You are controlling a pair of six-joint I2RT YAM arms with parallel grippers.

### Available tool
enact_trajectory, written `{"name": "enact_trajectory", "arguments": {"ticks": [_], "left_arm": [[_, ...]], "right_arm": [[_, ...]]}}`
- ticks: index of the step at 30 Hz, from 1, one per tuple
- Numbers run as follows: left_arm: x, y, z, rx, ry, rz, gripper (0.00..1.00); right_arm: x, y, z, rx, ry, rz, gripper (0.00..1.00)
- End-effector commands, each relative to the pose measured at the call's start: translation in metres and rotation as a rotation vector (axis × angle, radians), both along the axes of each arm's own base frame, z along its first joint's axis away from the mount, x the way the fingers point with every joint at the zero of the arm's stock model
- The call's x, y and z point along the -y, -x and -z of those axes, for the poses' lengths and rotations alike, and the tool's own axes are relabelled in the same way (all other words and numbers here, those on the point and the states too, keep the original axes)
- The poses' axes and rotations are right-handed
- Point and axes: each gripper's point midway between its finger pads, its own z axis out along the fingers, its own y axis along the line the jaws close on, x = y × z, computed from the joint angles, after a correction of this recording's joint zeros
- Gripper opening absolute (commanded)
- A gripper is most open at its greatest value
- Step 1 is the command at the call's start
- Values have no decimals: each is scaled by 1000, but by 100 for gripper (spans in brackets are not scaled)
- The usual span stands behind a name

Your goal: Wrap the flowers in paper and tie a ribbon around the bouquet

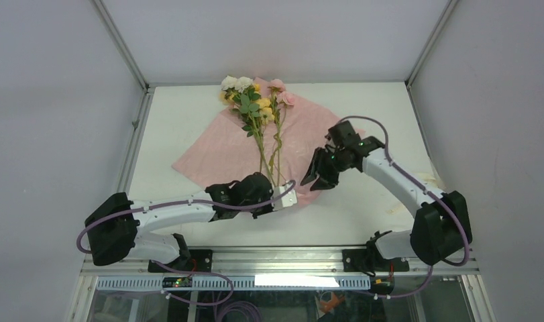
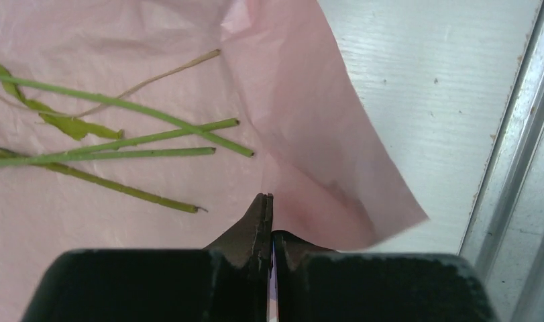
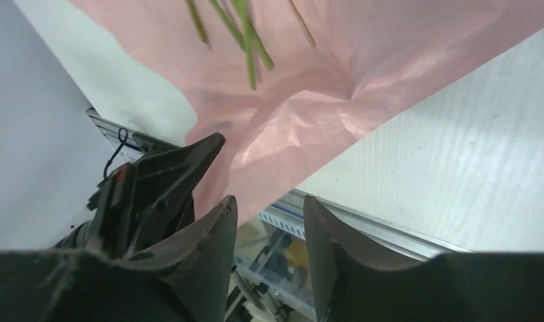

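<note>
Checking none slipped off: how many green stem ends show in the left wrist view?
4 stem ends, all on the paper: one uppermost, one farthest right, one just left of it, one lowest. A thin tan stem lies above.

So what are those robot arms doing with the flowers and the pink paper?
They are starting to wrap a bunch. The flowers lie on the paper, which is spread on the table pale pink side up. The left gripper has its jaws pinched shut on the paper's near corner, just past the stem ends, and that corner curls up. The right gripper hangs close by with jaws apart, holding nothing. Nothing is wrapped yet.
</note>
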Motion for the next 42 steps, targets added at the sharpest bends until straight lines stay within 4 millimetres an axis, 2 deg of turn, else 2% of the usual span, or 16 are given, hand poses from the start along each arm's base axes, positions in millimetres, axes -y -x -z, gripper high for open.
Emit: {"name": "enact_trajectory", "arguments": {"ticks": [1, 3, 6, 8, 11, 13, 18, 22, 24, 26, 28, 32, 34, 37, 40, 42], "left_arm": [[10, 6, -34, -143, 128, -67, 0], [11, 6, -35, -162, 133, -74, 0], [11, 6, -33, -188, 122, -68, 0], [8, 5, -29, -177, 97, -49, 0], [1, 5, -26, -148, 61, -25, 0], [-2, 9, -27, -141, 33, 25, 0], [-12, 26, -21, -122, -29, 195, 0], [-26, 33, -18, -115, -92, 258, 0], [-31, 35, -16, -138, -96, 238, 0], [-31, 35, -18, -162, -87, 205, 0], [-29, 30, -24, -194, -56, 157, 0], [-31, 8, -32, -242, 3, 31, 0], [-34, 0, -34, -265, 23, -15, 0], [-37, -5, -36, -282, 37, -47, 0], [-36, -6, -37, -296, 46, -61, 0], [-36, -8, -37, -302, 46, -66, 0]], "right_arm": [[39, -1, -55, 50, 37, -178, 45], [27, -24, -61, 85, -28, -175, 41], [-12, -49, -44, 96, -119, -270, 25], [-32, -48, -10, 17, -90, -392, 17], [-34, -31, 24, -146, -28, -490, 8], [-20, -18, 42, -227, 36, -488, 5], [55, 13, 68, -409, 335, -450, 3], [100, 6, 49, -390, 506, -407, 3], [109, -6, 34, -335, 545, -414, 5], [88, -15, 15, -256, 431, -461, 8], [48, -25, -11, -88, 235, -517, 17], [-26, -28, -81, 527, -215, -721, 51], [-39, -18, -92, 828, -380, -815, 62], [-39, -6, -79, 1150, -434, -929, 68], [-36, 7, -48, 1180, -398, -1050, 71], [-46, 19, -37, 1192, -416, -1129, 75]]}}
